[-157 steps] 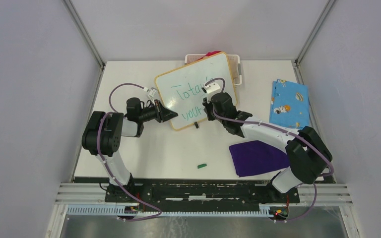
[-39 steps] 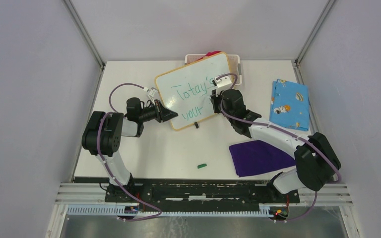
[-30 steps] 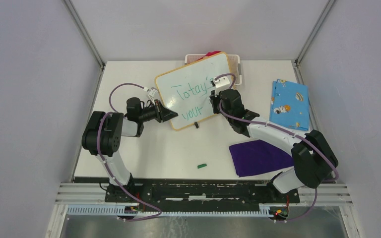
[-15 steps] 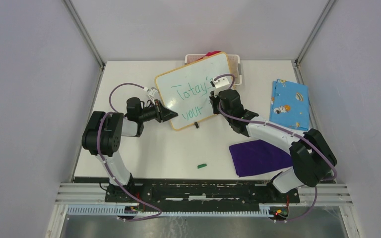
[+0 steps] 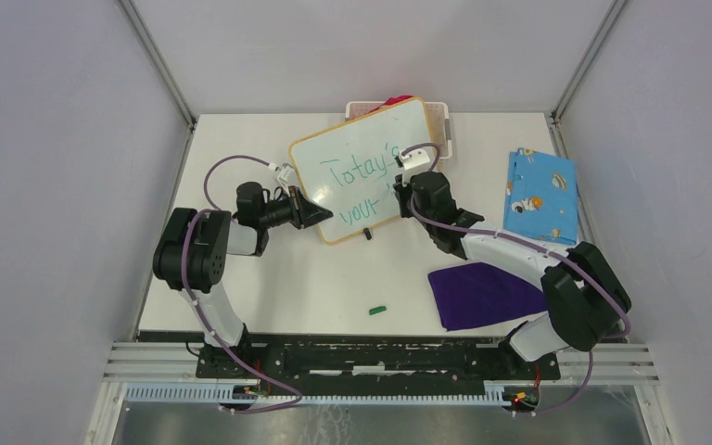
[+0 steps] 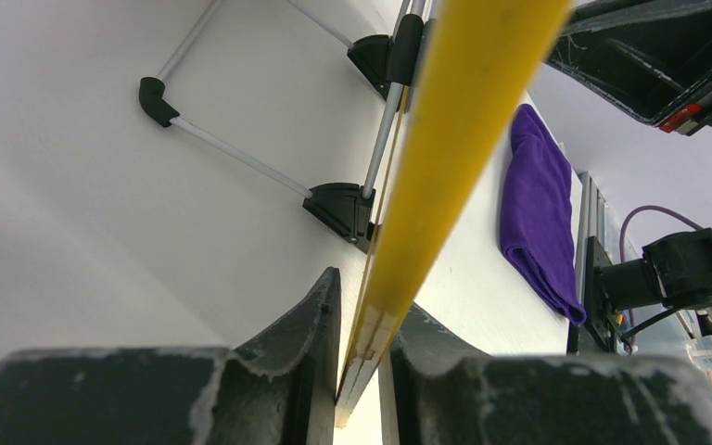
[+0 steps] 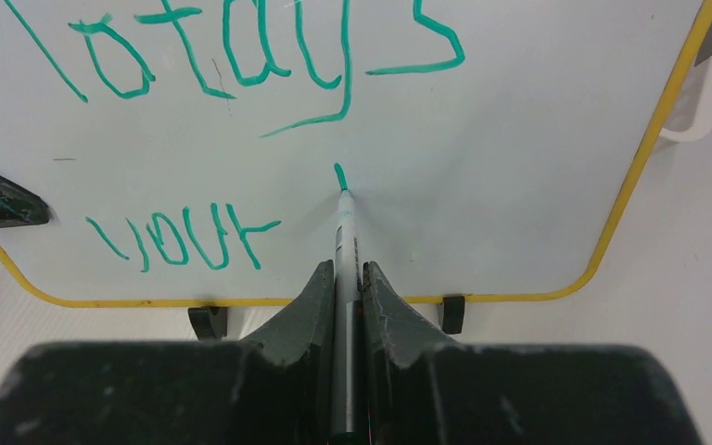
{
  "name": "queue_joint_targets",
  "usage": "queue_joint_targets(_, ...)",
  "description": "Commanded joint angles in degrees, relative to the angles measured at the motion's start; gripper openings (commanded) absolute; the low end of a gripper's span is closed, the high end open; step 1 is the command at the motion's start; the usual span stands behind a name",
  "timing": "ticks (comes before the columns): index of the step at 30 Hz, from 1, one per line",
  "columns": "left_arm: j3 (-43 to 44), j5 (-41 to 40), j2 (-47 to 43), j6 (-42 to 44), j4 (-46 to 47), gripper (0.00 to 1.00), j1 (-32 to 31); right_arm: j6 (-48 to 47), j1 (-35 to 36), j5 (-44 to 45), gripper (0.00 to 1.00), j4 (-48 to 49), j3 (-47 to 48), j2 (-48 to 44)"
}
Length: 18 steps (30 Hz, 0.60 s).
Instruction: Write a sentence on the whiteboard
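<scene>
a: top view first. state of the left hand (image 5: 320, 214)?
b: clamped on the near left edge of the whiteboard (image 5: 368, 167). board propped at a slant on the worktop (image 5: 269, 287), stretching away ahead of that hand.
a: and the right hand (image 5: 397, 192)?
b: closed on a marker (image 7: 344, 246), up against the board's face, just right of the sentence (image 5: 357, 181). two green lines of writing.
a: anything else round about?
b: a purple cloth (image 5: 482, 295) behind the right hand, beside its arm. a blue patterned cloth (image 5: 540, 193) off to its right. a white basket (image 5: 440, 116) beyond the board. a small green cap (image 5: 377, 310) lying well behind both hands.
a: left wrist view?
b: yellow frame pinched between both fingers (image 6: 308, 324), running straight ahead and up. black feet (image 6: 341, 206) past the fingertips on the left, purple cloth ahead on the right.
a: right wrist view?
b: marker squeezed between the fingers, tip touching the white surface straight ahead, at the foot of a short green stroke. "totay's" further ahead, "your" ahead to the left. bottom frame and two feet just behind the fingertips. tip of the left hand at the far left, on the frame.
</scene>
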Motion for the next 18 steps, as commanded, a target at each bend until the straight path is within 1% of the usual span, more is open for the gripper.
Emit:
queue_joint_targets(1, 0.71, -3.50, 1.35, 3.78, -3.87, 0.25, -0.53, 0.59, -0.38, 0.97, 0.00, 1.12, -1.56, -1.01)
queue_joint_targets(13, 0.79, -3.58, 1.33, 3.77, -3.99, 0.25, -0.59, 1.62, -0.41, 0.23, 0.00, 1.80, -5.05, -2.02)
queue_joint_targets(18, 0.69, -3.56, 1.25, 3.81, -3.98, 0.25, -0.68, 1.54, -0.41, 0.31, 0.00, 1.78, -4.61, -2.02)
